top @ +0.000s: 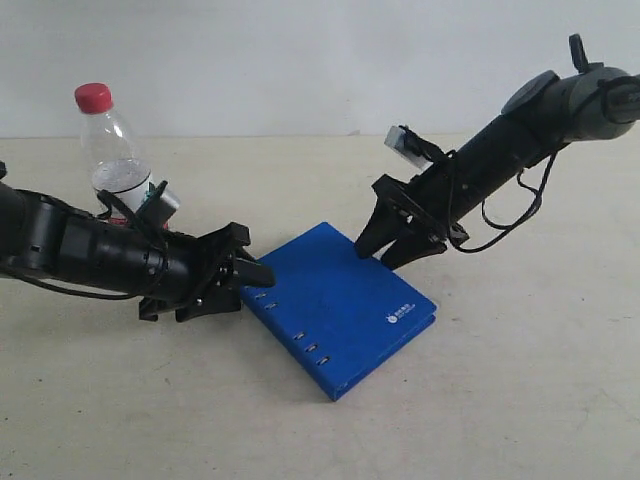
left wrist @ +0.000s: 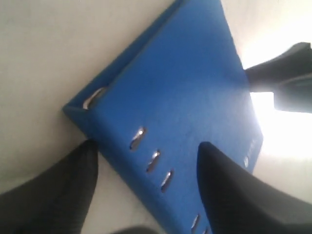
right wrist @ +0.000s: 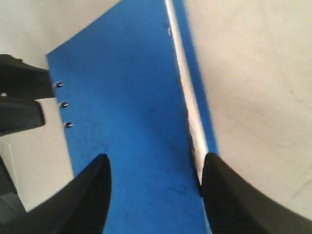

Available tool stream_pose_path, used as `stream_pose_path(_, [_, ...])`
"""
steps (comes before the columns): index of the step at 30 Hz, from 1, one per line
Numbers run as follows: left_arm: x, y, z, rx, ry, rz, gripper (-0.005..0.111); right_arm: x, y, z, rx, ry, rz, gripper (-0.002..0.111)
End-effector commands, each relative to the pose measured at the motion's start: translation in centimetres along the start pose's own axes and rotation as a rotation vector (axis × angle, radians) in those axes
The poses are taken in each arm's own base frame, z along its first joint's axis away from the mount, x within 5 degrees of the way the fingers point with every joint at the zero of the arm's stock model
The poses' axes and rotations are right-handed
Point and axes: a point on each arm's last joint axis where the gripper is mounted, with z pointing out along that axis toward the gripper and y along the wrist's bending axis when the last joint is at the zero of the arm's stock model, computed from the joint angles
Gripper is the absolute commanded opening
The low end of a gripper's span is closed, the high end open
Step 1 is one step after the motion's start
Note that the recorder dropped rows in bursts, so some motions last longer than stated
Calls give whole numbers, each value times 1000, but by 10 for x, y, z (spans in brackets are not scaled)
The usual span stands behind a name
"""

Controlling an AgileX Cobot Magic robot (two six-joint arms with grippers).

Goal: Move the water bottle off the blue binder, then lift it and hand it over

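Bottle step looks done: water bottle (top: 112, 150) stands upright on the tabletop (top: 520, 400) at far left, behind the left arm and well clear of the blue binder (top: 340, 295). The binder lies flat and closed mid-table, slotted edge toward the camera in the exterior view. Left gripper (top: 250, 288) is low at the binder's left corner with jaws spread. In the left wrist view one finger is down by the corner at tabletop level and the other sits over the cover near the slots, with nothing pinched. Right gripper (top: 374, 258) hangs tilted over the middle of the far right edge, jaws also spread and empty. In the right wrist view they straddle the cover up to the white page edge. Step in hand, as I judge it, is setting up the grasp on the binder for the lift. Next move needs one finger slipped under the thin edge, then a squeeze on the cover before raising. The binder is flat to the tabletop, so the finger may push it instead of getting under it.
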Motion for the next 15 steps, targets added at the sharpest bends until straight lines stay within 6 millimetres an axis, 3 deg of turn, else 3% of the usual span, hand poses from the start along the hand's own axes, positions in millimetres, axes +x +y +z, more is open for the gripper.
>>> stream_pose_path(1, [-16, -9, -1, 30, -38, 36, 56, -5, 27, -25, 2, -63, -35, 47])
stream_pose_path(7, [-26, -17, -1, 54, -61, 61, 56, -6, 43, -41, 25, -86, -4, 47])
stream_pose_path(11, [-28, -26, -2, 129, -48, 104, 56, -6, 51, -39, 23, -83, -9, 47])
stream_pose_path(15, [-26, -31, -3, 186, -21, 74, 54, -3, 45, -41, 82, -50, -33, 47])
